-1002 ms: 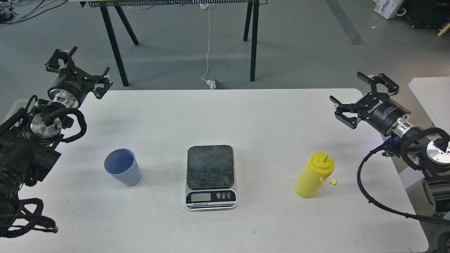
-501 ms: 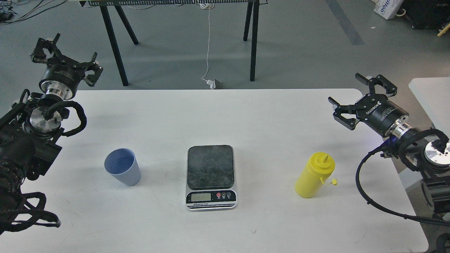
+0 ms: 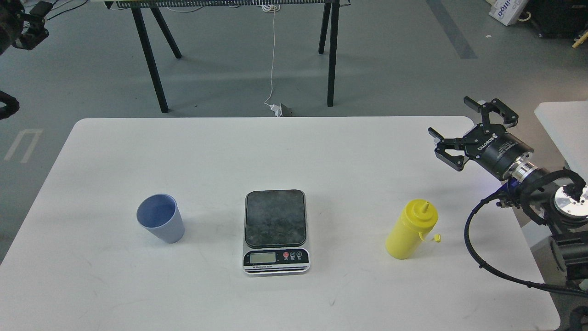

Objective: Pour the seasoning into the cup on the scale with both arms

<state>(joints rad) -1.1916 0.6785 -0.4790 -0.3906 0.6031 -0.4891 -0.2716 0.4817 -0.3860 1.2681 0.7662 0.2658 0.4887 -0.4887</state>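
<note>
White table (image 3: 321,151) in front of me. Scale (image 3: 275,232) sits near the middle, dark platform bare, display and buttons on the edge facing me. Blue cup (image 3: 160,224) stands upright on the table to the left of the scale, well apart from it, not on the platform. Yellow squeeze bottle (image 3: 410,229) stands upright to the right of the scale, also apart, nozzle up, small tethered cap hanging off to its right side. My right gripper (image 3: 468,128) hovers above the table's far right corner, fingers spread wide, holding nothing, well apart from the bottle and beyond it. My right arm (image 3: 546,193) comes in from the right edge with black cable looping below it. My left gripper (image 3: 20,27) is only a dark bit at the top left corner, off the table; can't tell if its fingers are apart or together.
</note>
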